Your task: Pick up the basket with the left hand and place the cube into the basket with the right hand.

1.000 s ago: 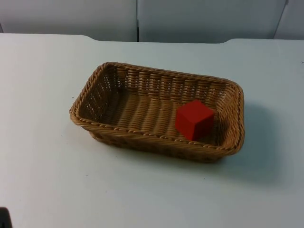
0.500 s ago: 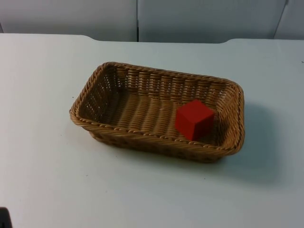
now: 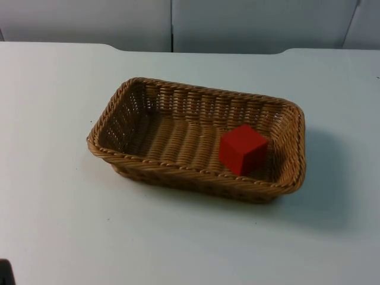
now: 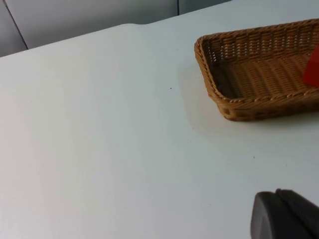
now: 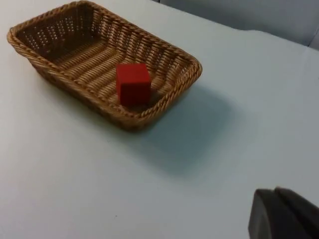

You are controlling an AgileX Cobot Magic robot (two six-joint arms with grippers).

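A woven wicker basket (image 3: pixel 119 119) stands on the white table near the middle in the top view. A red cube (image 3: pixel 242 149) rests inside it, toward its right end, close to the near wall. The left wrist view takes in one end of the basket (image 4: pixel 219 94) and a sliver of the cube (image 4: pixel 313 67); my left gripper (image 4: pixel 286 216) hangs over bare table well away from it and holds nothing. In the right wrist view the whole basket (image 5: pixel 164 94) and the cube (image 5: pixel 133 82) lie far off from my right gripper (image 5: pixel 284 214), which waits above bare table.
The grey partition wall (image 3: pixel 172 24) closes off the table's far edge behind the basket. White table surface (image 3: pixel 190 237) spreads out on all sides of the basket. A small black part (image 3: pixel 5 273) sits at the lower left corner of the top view.
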